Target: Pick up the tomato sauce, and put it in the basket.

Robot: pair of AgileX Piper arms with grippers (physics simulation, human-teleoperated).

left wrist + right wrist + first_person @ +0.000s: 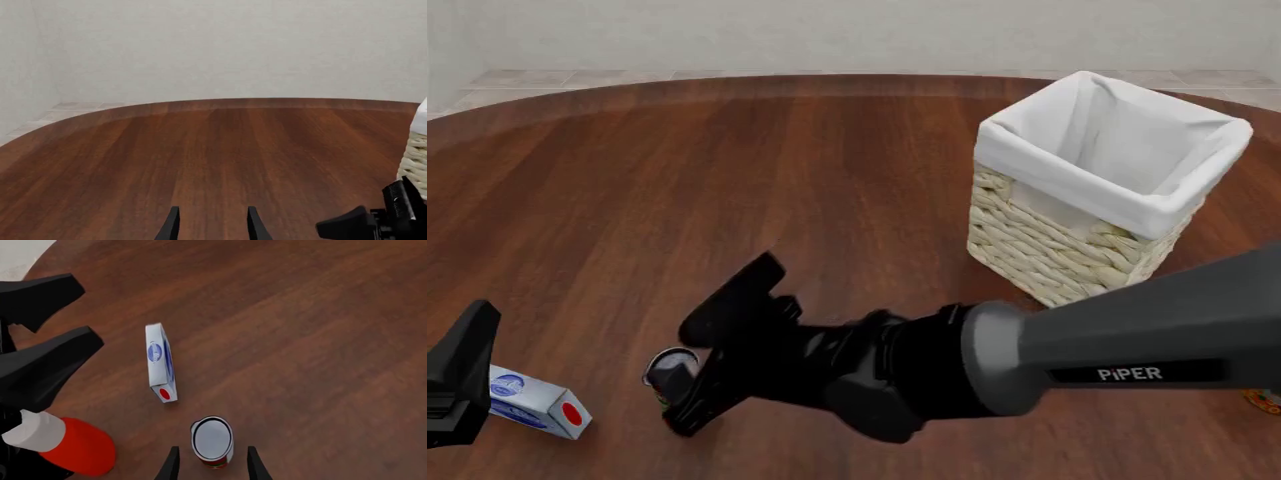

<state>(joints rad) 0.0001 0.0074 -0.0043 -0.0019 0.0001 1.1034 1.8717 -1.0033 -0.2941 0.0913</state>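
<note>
The tomato sauce [212, 439] is a small red-labelled can with a silver-grey top, standing upright on the table. In the front view the tomato sauce [669, 371] is near the front left. My right gripper [212, 466] is open, with one finger on each side of the can and a small gap to each. The right arm reaches across the front view to that spot. The basket [1054, 250], pale wicker with a white lining, stands at the back right. My left gripper [212, 227] is open and empty over bare table, and shows at the front left corner [457, 385].
A white-blue carton [542, 403] with a red dot lies flat just left of the can, also seen as the carton [160, 361] in the right wrist view. The left arm's black fingers [47, 357] sit just left of it. The basket's wicker corner [416, 162] shows at the right edge of the left wrist view.
</note>
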